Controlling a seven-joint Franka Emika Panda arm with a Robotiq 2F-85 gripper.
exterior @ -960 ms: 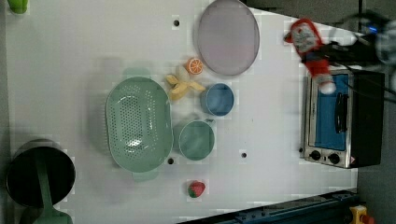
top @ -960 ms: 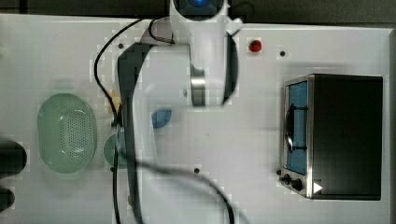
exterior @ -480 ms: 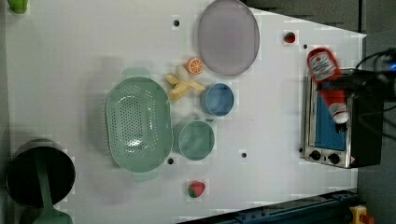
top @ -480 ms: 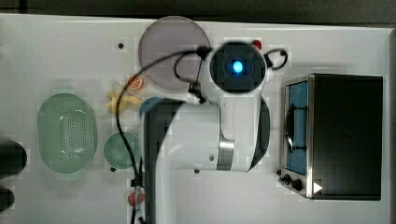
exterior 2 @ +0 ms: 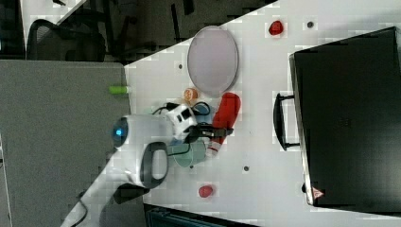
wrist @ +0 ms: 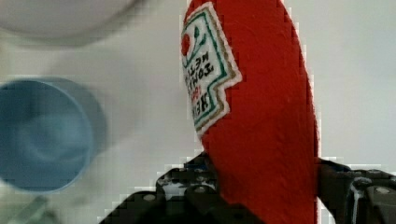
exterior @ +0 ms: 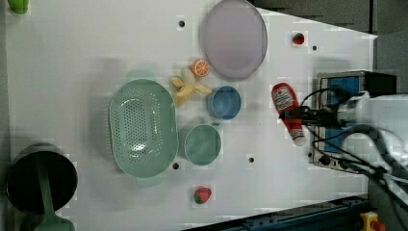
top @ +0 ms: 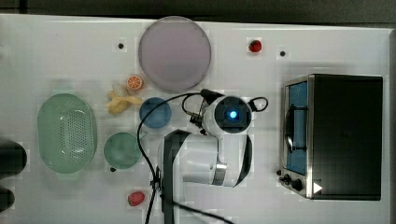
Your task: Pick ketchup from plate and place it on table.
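Between the hand's (exterior: 294, 115) fingers, ketchup (exterior: 287, 109) clamped, above table (exterior: 72, 57), off plate (exterior: 234, 38).

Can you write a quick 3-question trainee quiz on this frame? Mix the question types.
1. True or false: the ketchup lies on the plate.
2. What does the gripper hold? A) orange slice B) ketchup C) strawberry
3. In the left view, which bowl is nearer the ketchup: the blue bowl or the green bowl?

Key: 1. False; the plate is bare and the bottle is in the gripper, off to the left view's right of the bowls. 2. B. 3. The blue bowl.
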